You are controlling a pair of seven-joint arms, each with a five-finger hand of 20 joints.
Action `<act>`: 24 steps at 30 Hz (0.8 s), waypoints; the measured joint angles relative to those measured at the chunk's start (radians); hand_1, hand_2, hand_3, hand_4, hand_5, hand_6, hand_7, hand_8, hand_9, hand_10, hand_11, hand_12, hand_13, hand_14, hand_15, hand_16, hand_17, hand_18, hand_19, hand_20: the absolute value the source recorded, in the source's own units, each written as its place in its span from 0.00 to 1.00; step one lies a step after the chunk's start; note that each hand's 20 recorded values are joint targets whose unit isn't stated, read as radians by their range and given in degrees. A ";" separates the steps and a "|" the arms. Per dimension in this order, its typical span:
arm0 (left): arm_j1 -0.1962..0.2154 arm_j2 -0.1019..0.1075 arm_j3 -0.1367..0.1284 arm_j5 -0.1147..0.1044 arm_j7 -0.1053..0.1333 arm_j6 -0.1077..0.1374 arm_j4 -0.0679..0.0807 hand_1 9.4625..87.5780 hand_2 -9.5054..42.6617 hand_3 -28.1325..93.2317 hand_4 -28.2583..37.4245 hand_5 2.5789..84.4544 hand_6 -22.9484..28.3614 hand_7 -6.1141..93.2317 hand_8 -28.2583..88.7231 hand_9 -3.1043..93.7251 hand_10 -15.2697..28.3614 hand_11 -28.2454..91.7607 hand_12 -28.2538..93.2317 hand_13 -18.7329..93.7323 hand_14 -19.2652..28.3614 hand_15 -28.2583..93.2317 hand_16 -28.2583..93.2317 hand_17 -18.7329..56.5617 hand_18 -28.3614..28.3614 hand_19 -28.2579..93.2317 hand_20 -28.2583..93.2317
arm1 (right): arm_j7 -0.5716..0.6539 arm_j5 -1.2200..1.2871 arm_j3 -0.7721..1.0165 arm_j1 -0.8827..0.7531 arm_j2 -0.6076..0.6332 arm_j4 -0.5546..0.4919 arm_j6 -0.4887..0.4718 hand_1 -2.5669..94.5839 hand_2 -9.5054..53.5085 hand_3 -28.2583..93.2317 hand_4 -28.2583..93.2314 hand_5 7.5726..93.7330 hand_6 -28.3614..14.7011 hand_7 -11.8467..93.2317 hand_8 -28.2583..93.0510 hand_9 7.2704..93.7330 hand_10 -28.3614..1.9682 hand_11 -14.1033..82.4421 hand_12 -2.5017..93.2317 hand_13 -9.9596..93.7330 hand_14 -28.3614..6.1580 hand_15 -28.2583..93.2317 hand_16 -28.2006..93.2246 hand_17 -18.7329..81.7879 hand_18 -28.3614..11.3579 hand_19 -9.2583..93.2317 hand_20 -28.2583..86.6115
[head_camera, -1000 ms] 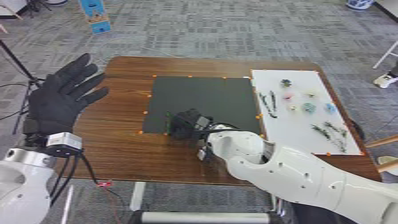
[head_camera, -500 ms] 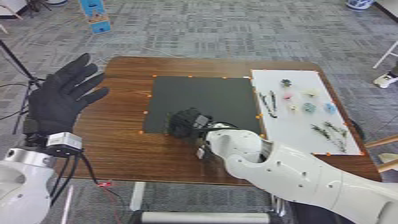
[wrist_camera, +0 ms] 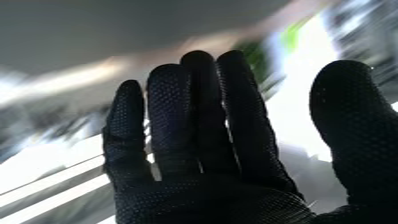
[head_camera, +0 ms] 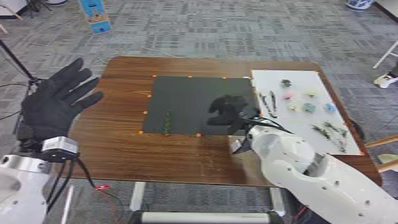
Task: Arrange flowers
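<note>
Across the middle of the head view lies the brown table (head_camera: 178,157), with the white board (head_camera: 282,129) at its right and the dark mat (head_camera: 191,90) in the centre. The chief risk, I judge, is a low pass by the white right arm (head_camera: 298,155), coming from the lower right corner: its forearm or wrist could drag over the board and scatter what lies there. The arm slants up and inward, its wrist near the mat's lower right corner. The left arm (head_camera: 22,182) stands at the lower left, its hand (head_camera: 51,107) raised beside the table, fingers spread and straight, looking to be waiting. The right hand (head_camera: 229,109) is over the right part of the mat; in the wrist view its fingers are straight and fairly close together, the thumb well apart, nothing clamped between them. Two slim dark pieces (head_camera: 269,102) lie along the board's left side; catching one with a fingertip could roll it. The leafy sprigs (head_camera: 330,134) at the board's lower right look thin, so a loose pinch might slip or take two at once. One green stem (head_camera: 167,122) lies upright in the frame at the mat's lower left, where a brushing sleeve would skew it. The small blossoms (head_camera: 309,107), at the board's upper right, might crush under a hard grip.
</note>
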 measured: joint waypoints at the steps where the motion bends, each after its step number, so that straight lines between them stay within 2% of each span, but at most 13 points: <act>1: 0.008 -0.005 -0.003 0.000 0.000 0.002 -0.003 0.16 0.00 0.81 0.00 0.31 0.50 0.22 0.17 0.29 0.60 0.37 0.36 0.36 0.70 0.37 0.26 0.15 0.97 0.60 0.23 | 0.023 -0.004 0.026 -0.021 0.022 -0.002 0.051 0.34 0.10 0.89 0.00 0.54 0.65 0.32 0.14 0.55 0.55 0.47 0.29 0.52 0.42 0.85 0.47 0.35 0.18 0.79 0.66; 3: 0.024 -0.014 -0.007 0.001 0.000 0.006 -0.009 0.16 0.00 0.81 0.00 0.31 0.50 0.22 0.17 0.29 0.60 0.37 0.36 0.36 0.70 0.37 0.26 0.15 0.97 0.60 0.23 | 0.063 -0.022 0.067 -0.053 0.067 0.010 0.139 0.39 0.01 0.83 0.00 0.50 0.63 0.31 0.14 0.52 0.58 0.41 0.26 0.52 0.44 0.85 0.47 0.35 0.18 0.79 0.66; 5: 0.035 -0.023 -0.007 0.001 0.000 0.009 -0.011 0.16 0.00 0.81 0.00 0.31 0.50 0.22 0.17 0.29 0.60 0.37 0.36 0.36 0.70 0.37 0.26 0.15 0.97 0.60 0.23 | 0.100 -0.055 0.096 -0.068 0.106 0.046 0.190 0.46 0.00 0.72 0.00 0.46 0.59 0.29 0.15 0.49 0.57 0.38 0.25 0.51 0.44 0.85 0.47 0.35 0.17 0.79 0.67; 9: 0.043 -0.031 -0.003 0.001 -0.001 0.015 -0.012 0.16 0.00 0.80 0.00 0.31 0.50 0.22 0.17 0.29 0.60 0.37 0.36 0.36 0.70 0.37 0.26 0.15 0.97 0.60 0.23 | 0.205 -0.112 0.136 -0.073 0.163 0.124 0.182 0.49 0.00 0.57 0.00 0.44 0.54 0.27 0.16 0.48 0.48 0.36 0.26 0.50 0.40 0.85 0.47 0.34 0.15 0.79 0.68; 13: 0.034 -0.031 0.009 0.002 -0.001 0.020 -0.009 0.16 0.00 0.81 0.00 0.31 0.50 0.22 0.17 0.29 0.60 0.37 0.36 0.36 0.70 0.37 0.26 0.15 0.97 0.60 0.23 | 0.333 -0.113 0.226 -0.122 0.211 0.121 0.089 0.43 0.00 0.64 0.00 0.42 0.51 0.29 0.17 0.46 0.45 0.36 0.27 0.49 0.37 0.85 0.47 0.34 0.14 0.79 0.68; 17: 0.022 -0.030 0.015 0.002 -0.001 0.020 -0.009 0.16 0.00 0.81 0.00 0.31 0.50 0.22 0.17 0.29 0.60 0.37 0.36 0.36 0.70 0.37 0.26 0.15 0.97 0.60 0.23 | 0.382 -0.113 0.374 -0.240 0.259 0.079 0.038 0.35 0.00 0.74 0.00 0.42 0.49 0.29 0.17 0.45 0.43 0.38 0.28 0.48 0.35 0.85 0.46 0.34 0.12 0.79 0.68; 21: 0.018 -0.030 0.016 0.003 -0.001 0.020 -0.009 0.16 0.00 0.81 0.00 0.31 0.50 0.22 0.17 0.29 0.60 0.37 0.36 0.36 0.70 0.37 0.26 0.15 0.97 0.60 0.23 | 0.420 -0.124 0.559 -0.408 0.294 0.008 0.019 0.33 0.00 0.74 0.00 0.46 0.49 0.30 0.18 0.48 0.41 0.46 0.32 0.49 0.33 0.85 0.46 0.34 0.12 0.80 0.68; 24: 0.021 -0.031 0.011 0.003 -0.001 0.020 -0.009 0.16 0.01 0.80 0.00 0.31 0.50 0.22 0.17 0.29 0.60 0.37 0.36 0.36 0.70 0.37 0.26 0.15 0.97 0.60 0.23 | 0.446 -0.131 0.711 -0.544 0.297 -0.059 -0.010 0.32 0.00 0.75 0.00 0.49 0.52 0.35 0.17 0.52 0.42 0.53 0.35 0.51 0.35 0.85 0.47 0.35 0.12 0.81 0.69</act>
